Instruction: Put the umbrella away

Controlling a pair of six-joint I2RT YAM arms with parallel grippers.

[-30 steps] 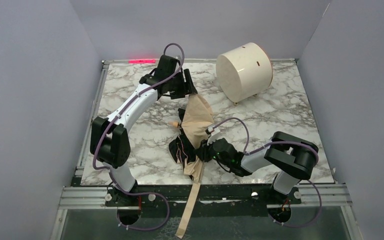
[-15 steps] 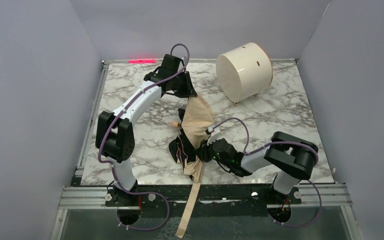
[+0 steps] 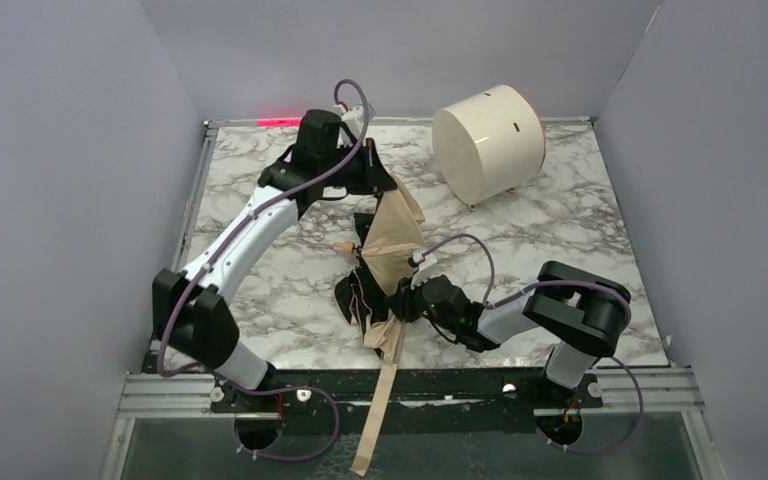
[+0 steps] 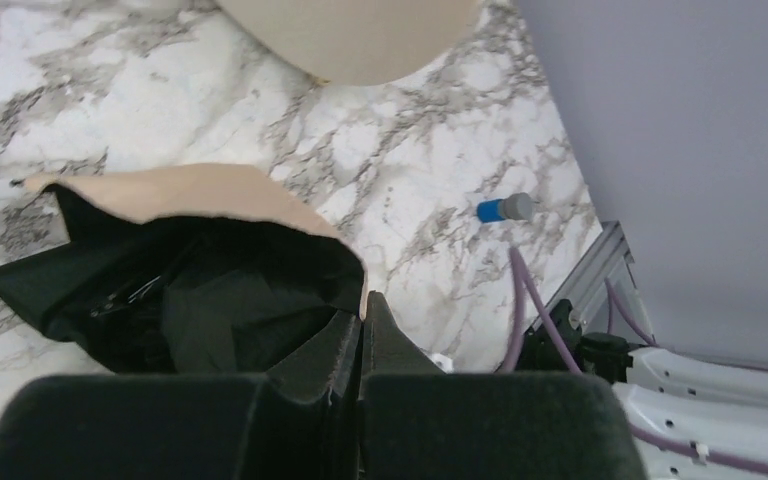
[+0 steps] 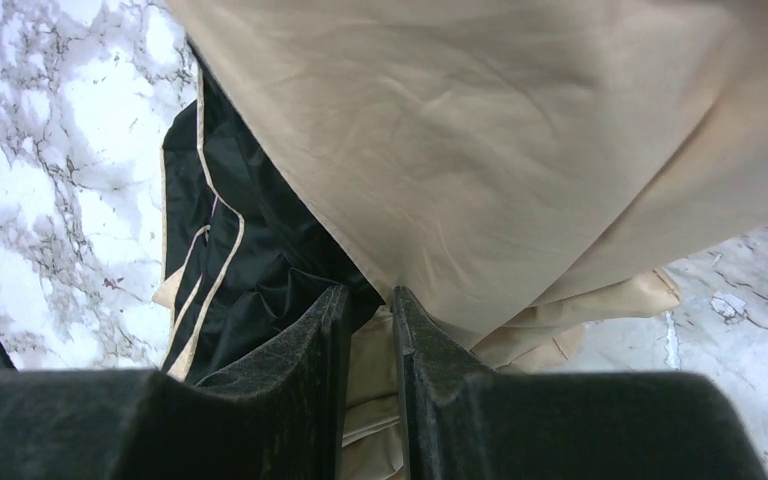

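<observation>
The umbrella (image 3: 392, 245) lies half-collapsed in the middle of the marble table, cream-tan fabric over black lining and ribs. Its small peach knob (image 3: 343, 245) pokes out to the left, and its tan strap (image 3: 380, 420) trails over the near edge. My left gripper (image 3: 385, 185) sits at the canopy's far end, shut on the fabric's rim (image 4: 363, 300); the left wrist view shows the tan edge pinched between the tips (image 4: 363, 312). My right gripper (image 3: 400, 305) is at the near end, its jaws closed narrowly on tan folds (image 5: 365, 300) beneath the taut canopy (image 5: 500, 150).
A white cylindrical drum (image 3: 488, 142) lies on its side at the back right, its rim (image 4: 350, 35) also in the left wrist view. A small blue-capped piece (image 4: 505, 209) lies near the table's metal rail. Grey walls enclose three sides.
The left gripper has gone from open to shut on the canopy's far rim, and the left arm's elbow has swung down and leftward. The right arm has stayed put.
</observation>
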